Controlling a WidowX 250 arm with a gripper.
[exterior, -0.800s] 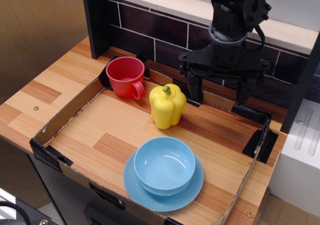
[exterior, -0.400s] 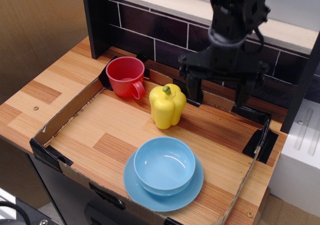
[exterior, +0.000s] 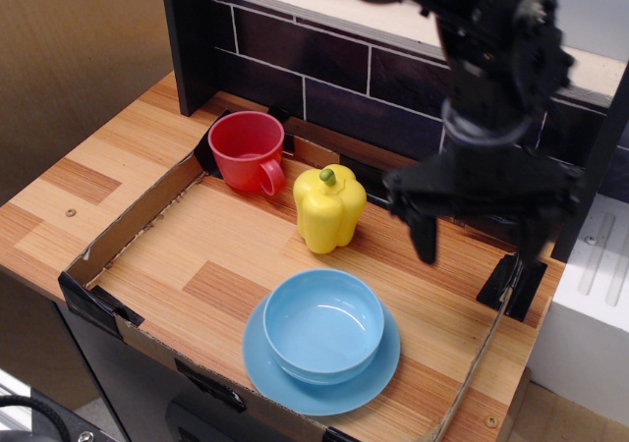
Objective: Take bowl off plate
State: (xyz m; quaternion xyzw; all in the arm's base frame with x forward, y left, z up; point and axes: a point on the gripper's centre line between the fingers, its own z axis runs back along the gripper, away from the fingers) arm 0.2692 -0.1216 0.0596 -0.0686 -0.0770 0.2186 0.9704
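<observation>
The glossy light-blue bowl (exterior: 323, 324) sits upright on the wider flat light-blue plate (exterior: 376, 378) at the front of the tray. My gripper (exterior: 479, 248) hangs open and empty above the tray's right side, to the upper right of the bowl and well apart from it. Its left finger (exterior: 425, 238) and right finger (exterior: 532, 242) point down with a wide gap between them.
A yellow bell pepper (exterior: 328, 208) stands behind the bowl. A red handled cup (exterior: 247, 150) sits at the tray's back left corner. The low cardboard tray wall (exterior: 128, 228) rings the work area. A dark tiled back wall (exterior: 324, 79) with a shelf rises behind.
The gripper has moved forward and to the right, from the back wall out over the tray's right side, still open. The bowl, plate, pepper and cup have not moved.
</observation>
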